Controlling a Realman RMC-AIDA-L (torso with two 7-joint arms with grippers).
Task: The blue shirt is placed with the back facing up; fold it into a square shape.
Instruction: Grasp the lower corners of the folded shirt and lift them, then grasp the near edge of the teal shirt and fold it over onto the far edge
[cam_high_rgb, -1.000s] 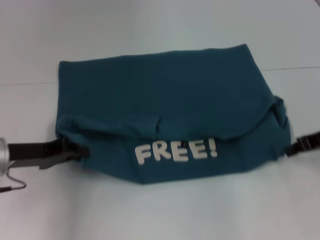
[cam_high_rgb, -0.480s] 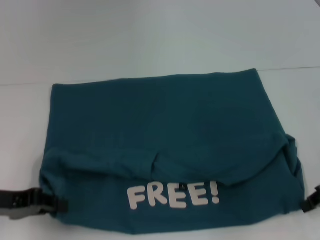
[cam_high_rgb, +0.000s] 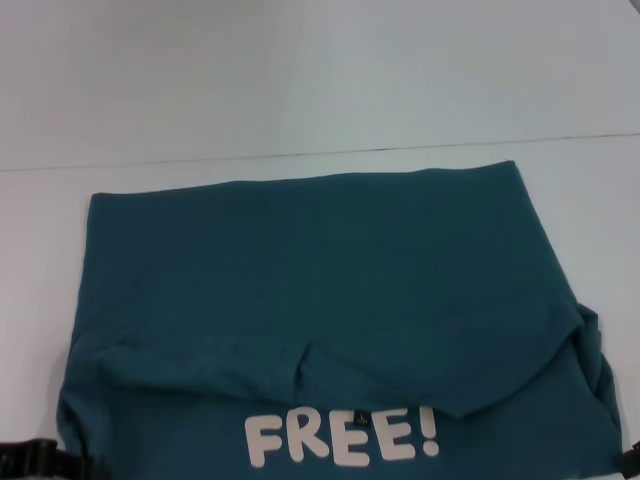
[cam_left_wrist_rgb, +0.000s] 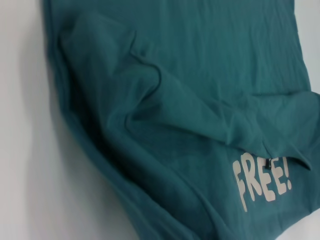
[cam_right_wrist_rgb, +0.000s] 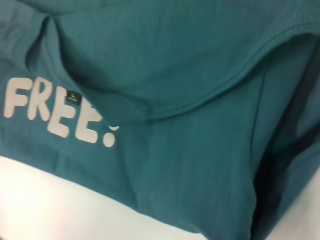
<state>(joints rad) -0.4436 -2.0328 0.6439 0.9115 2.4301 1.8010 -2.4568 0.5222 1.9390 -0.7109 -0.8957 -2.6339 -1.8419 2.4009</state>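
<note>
The blue shirt (cam_high_rgb: 320, 280) lies on the white table, its near part folded over so the white letters "FREE!" (cam_high_rgb: 340, 440) show at the near edge. It also fills the left wrist view (cam_left_wrist_rgb: 190, 100) and the right wrist view (cam_right_wrist_rgb: 200, 150). My left gripper (cam_high_rgb: 40, 462) shows only as a dark piece at the shirt's near left corner. My right gripper (cam_high_rgb: 630, 462) shows as a dark sliver at the near right corner. Both hold the shirt's folded side edges. The shirt's near edge runs out of the head view.
The white table (cam_high_rgb: 300, 80) stretches bare beyond the shirt's far edge, with a thin seam line (cam_high_rgb: 580, 137) across it. Bare table also shows to the left of the shirt (cam_high_rgb: 35, 300).
Both grippers have moved toward me and almost out of the head view, drawing the shirt with them. The shirt now lies closer and its far part is spread flatter.
</note>
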